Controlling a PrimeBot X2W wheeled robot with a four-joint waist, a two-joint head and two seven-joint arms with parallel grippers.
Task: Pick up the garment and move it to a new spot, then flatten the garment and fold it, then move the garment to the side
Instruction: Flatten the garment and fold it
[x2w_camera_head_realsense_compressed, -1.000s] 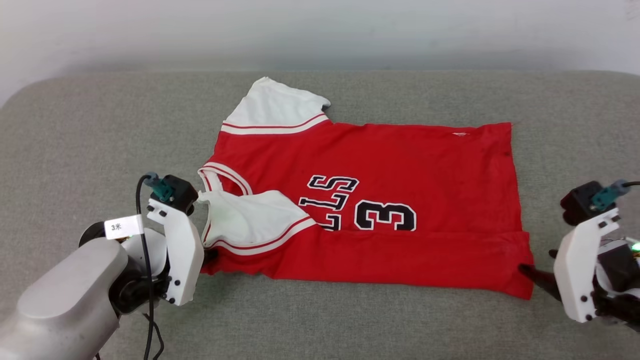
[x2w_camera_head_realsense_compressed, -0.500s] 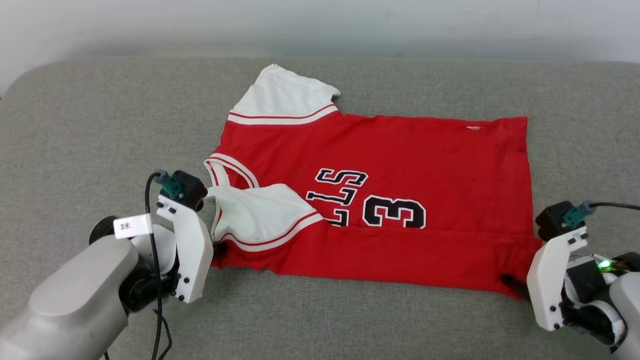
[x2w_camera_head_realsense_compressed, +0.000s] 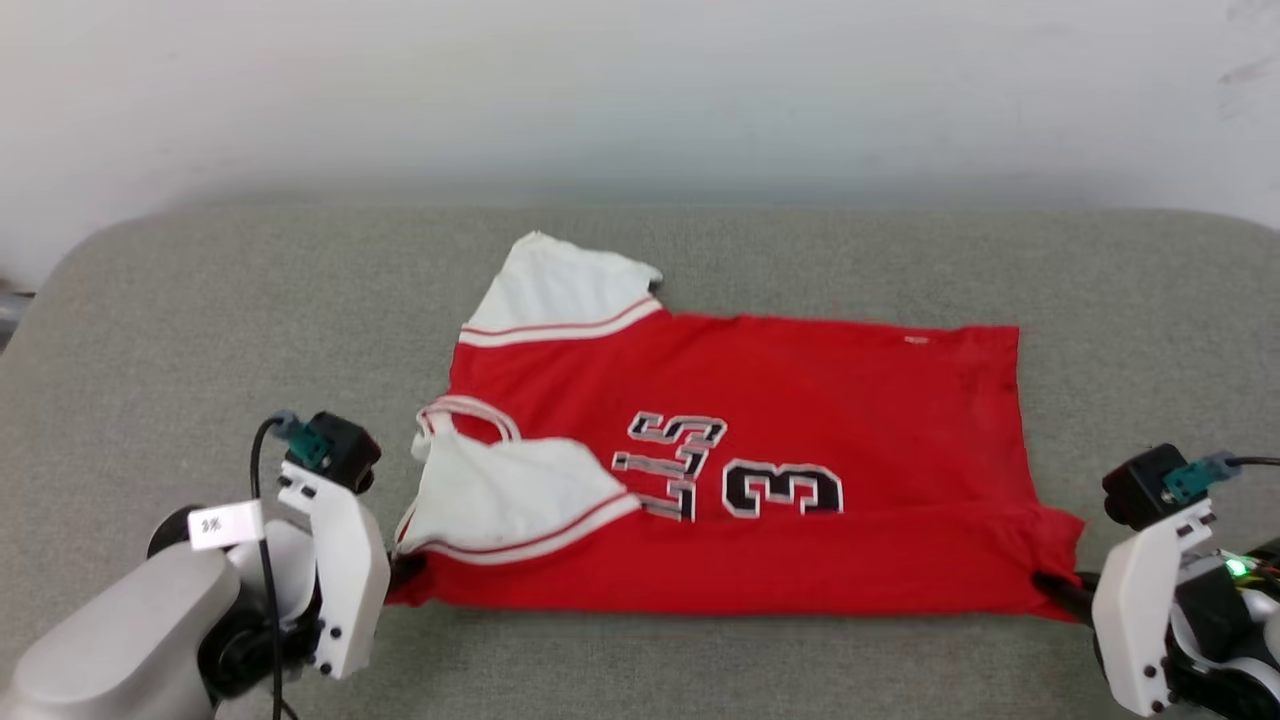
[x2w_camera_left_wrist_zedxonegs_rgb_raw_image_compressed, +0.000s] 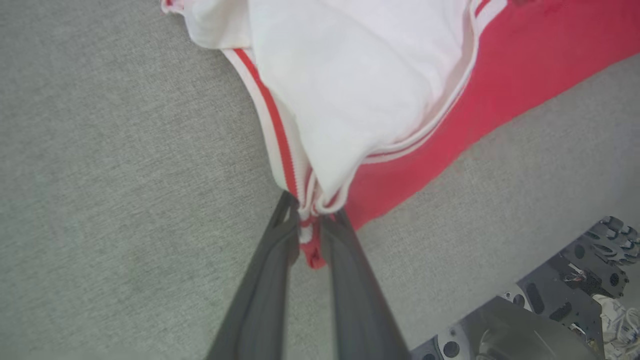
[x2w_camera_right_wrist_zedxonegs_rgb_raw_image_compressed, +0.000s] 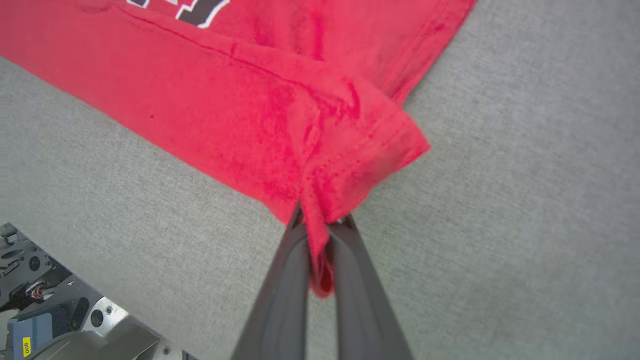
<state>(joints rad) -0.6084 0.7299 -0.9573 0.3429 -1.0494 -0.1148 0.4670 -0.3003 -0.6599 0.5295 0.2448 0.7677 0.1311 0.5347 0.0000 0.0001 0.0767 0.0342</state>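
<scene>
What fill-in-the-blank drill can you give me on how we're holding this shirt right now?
The right claw is ____ on a hem corner of the red jersey-style fabric shirt. The left claw pinches striped trim beside its ____ sleeve. Its chest number reads ____. It lies on a ____ fabric-covered surface.
Missing: shut; white; 3; grey.

On the red garment (x2w_camera_head_realsense_compressed: 800, 400) I can read a big black, white-edged number 3 (x2w_camera_head_realsense_compressed: 785, 490). Beside it, the letters LLS (x2w_camera_head_realsense_compressed: 672, 462) are cut off by a fold. A small white tag (x2w_camera_head_realsense_compressed: 212, 524) on the left arm's cable (x2w_camera_head_realsense_compressed: 264, 590) begins with 3; the rest is blurred. A yellow sticker (x2w_camera_right_wrist_zedxonegs_rgb_raw_image_compressed: 26, 345) on the robot's body (x2w_camera_right_wrist_zedxonegs_rgb_raw_image_compressed: 115, 330) reads 800.
</scene>
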